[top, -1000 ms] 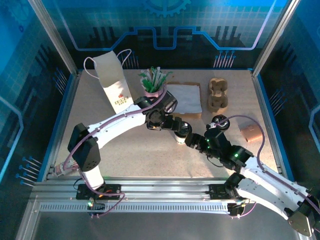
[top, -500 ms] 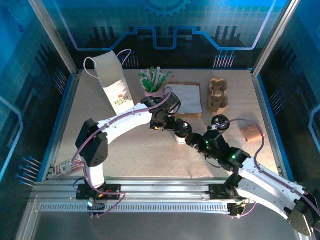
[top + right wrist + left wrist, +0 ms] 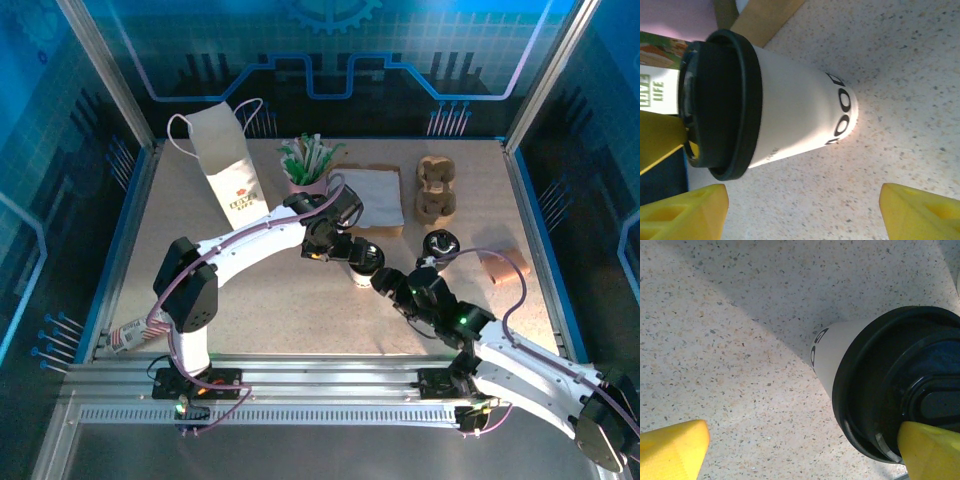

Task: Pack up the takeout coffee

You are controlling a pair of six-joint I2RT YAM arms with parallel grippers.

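**A:** Item: white paper cup [image 3: 362, 270], black lid [image 3: 890, 385] fitted. Location?

**B:** Mid-desk [image 3: 280, 310], between the two arms. The left tool [image 3: 802, 440] is spread wide and grips nothing. The cup sits hard against one side of the gap, where one yellow finger [image 3: 930, 452] overlaps the lid's rim. The right tool [image 3: 802, 197] is also spread and empty. The cup stands just beyond its fingertips, not between them.

**A:** Change since a second ago?

**B:** Cup unmoved. The left arm's elbow has swung inward and its tool has shifted closer over the lid. The right tool has edged nearer from the near-right side.

**A:** Orientation?

**B:** Upright. Long axis vertical, lidded wide end up, narrow base on the desk.
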